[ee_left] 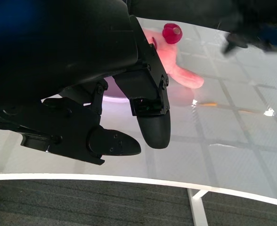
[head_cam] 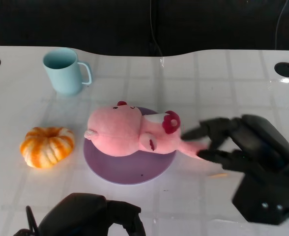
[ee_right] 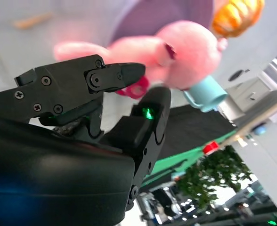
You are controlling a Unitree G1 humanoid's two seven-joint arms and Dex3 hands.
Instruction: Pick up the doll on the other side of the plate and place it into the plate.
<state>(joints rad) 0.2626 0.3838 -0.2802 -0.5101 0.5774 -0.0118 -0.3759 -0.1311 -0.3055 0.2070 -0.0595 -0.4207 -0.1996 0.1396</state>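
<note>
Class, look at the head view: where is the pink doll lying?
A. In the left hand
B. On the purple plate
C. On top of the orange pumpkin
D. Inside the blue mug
B: the doll lies across the plate, apart from the mug and pumpkin.

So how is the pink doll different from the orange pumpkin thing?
The pink doll is bigger than the orange pumpkin. The doll lies on its side across the purple plate, with one end sticking out past the rim toward the right hand; the pumpkin sits upright on the table, beside the plate. The doll is pink with dark red bits; the pumpkin has orange and white stripes. Both look soft and rounded.
</note>
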